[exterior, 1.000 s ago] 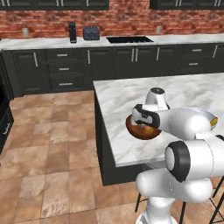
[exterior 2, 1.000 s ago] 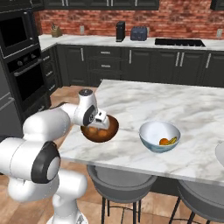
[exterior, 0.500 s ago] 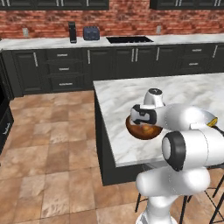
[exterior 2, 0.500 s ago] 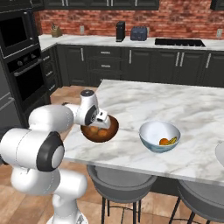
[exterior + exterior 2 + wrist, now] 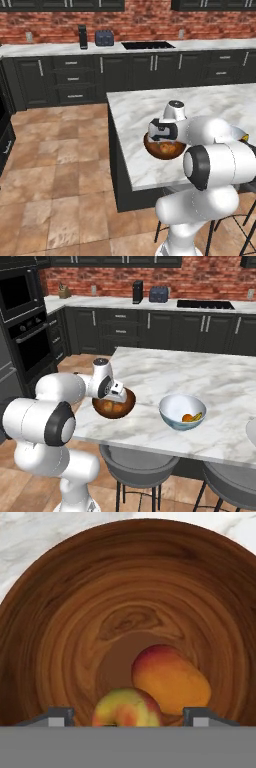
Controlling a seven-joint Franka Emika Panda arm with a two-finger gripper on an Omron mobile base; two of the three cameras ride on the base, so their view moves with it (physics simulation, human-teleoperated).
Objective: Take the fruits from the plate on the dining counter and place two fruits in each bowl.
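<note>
Our gripper [image 5: 128,716] hangs with jaws spread wide over the wooden bowl [image 5: 65,637], holding nothing. Two fruits [image 5: 170,679] lie inside (round, smooth, likely to roll); we'd pinch across their middles.

The white arm folds forward from its base, elbow bulging near the camera, forearm reaching level and the wrist bent down. The claw [image 5: 127,717] points straight downward, its two dark fingertips [image 5: 60,716] standing wide apart, with nothing clamped between them.
</note>
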